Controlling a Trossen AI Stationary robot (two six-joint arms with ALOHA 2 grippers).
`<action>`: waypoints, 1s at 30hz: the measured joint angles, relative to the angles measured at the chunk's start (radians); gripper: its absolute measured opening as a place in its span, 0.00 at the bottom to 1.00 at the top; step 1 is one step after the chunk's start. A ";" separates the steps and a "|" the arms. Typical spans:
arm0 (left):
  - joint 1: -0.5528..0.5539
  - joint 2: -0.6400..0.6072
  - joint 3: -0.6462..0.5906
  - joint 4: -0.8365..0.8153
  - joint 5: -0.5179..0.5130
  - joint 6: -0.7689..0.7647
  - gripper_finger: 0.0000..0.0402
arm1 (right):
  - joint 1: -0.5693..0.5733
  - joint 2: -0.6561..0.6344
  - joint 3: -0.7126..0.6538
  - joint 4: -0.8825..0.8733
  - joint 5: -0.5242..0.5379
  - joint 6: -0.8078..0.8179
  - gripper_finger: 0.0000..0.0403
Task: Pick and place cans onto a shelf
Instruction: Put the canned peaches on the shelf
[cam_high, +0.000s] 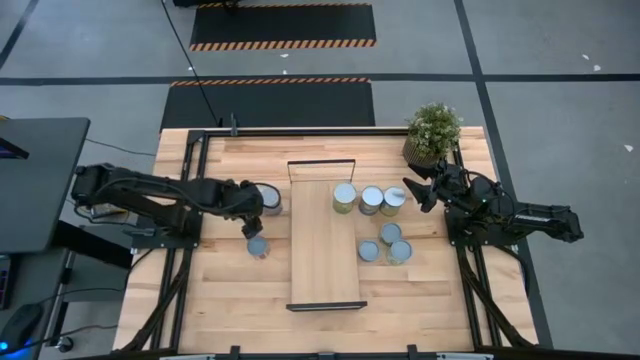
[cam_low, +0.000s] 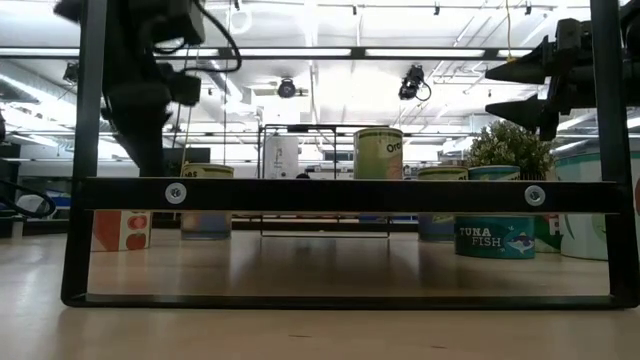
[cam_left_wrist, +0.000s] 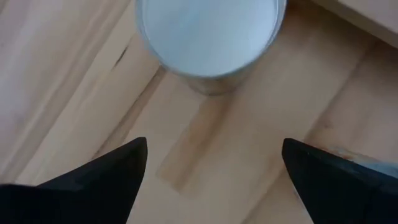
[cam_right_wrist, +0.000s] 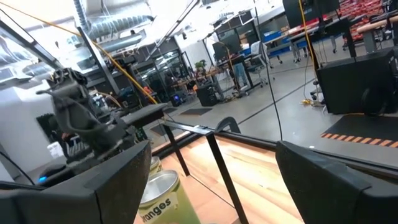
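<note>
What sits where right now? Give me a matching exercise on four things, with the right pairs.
1 long light-wood shelf
2 leafy green potted plant
3 left gripper
4 right gripper

A at a corner of the wooden table
B open, left of the shelf
C holds one silver-lidded tin
D open, right of the shelf

Pairs: 1-C, 2-A, 3-B, 4-D

The shelf (cam_high: 324, 236) lies mid-table, its length running twelve to six. One can (cam_high: 345, 197) sits on its twelve-o'clock end. At three o'clock, on the table (cam_high: 230, 300), stand five cans (cam_high: 384, 225); at nine o'clock, two cans (cam_high: 258, 246). A plant (cam_high: 432, 132) stands at one o'clock.
</note>
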 joint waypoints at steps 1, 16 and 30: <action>0.009 0.005 -0.016 0.033 -0.007 0.018 0.94 | 0.000 0.000 0.000 0.000 0.000 0.000 0.87; 0.120 0.019 -0.131 0.349 0.010 0.168 0.94 | 0.000 0.000 0.000 0.000 0.000 0.000 0.87; 0.122 0.022 -0.147 0.524 0.007 0.249 0.94 | 0.000 0.000 0.000 0.000 -0.001 0.000 0.87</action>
